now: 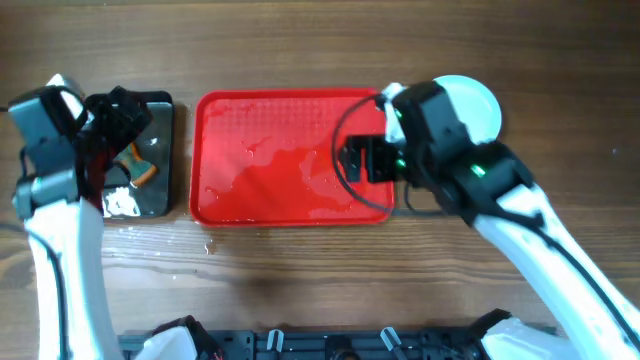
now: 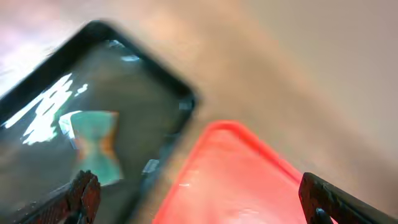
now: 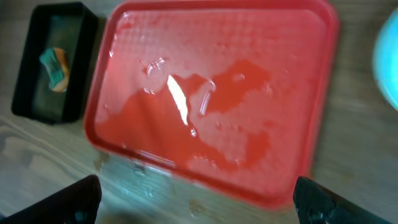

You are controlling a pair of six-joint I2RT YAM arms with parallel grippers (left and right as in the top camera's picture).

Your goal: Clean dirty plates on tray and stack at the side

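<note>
The red tray (image 1: pixel 290 160) lies wet and bare at the table's middle; it also shows in the left wrist view (image 2: pixel 249 180) and the right wrist view (image 3: pixel 211 93). The pale plates (image 1: pixel 472 100) sit on the table just right of the tray, partly hidden by my right arm; a sliver of a plate edge (image 3: pixel 388 56) shows in the right wrist view. How many are stacked cannot be told. My right gripper (image 3: pixel 196 202) is open and empty above the tray's right part. My left gripper (image 2: pixel 202 199) is open and empty above the black tray.
A smaller black glossy tray (image 1: pixel 140 155) stands left of the red tray and holds a green and orange sponge (image 1: pixel 138 165), also seen in the left wrist view (image 2: pixel 93 146) and the right wrist view (image 3: pixel 55 65). Water drops lie on the wooden table (image 1: pixel 300 260).
</note>
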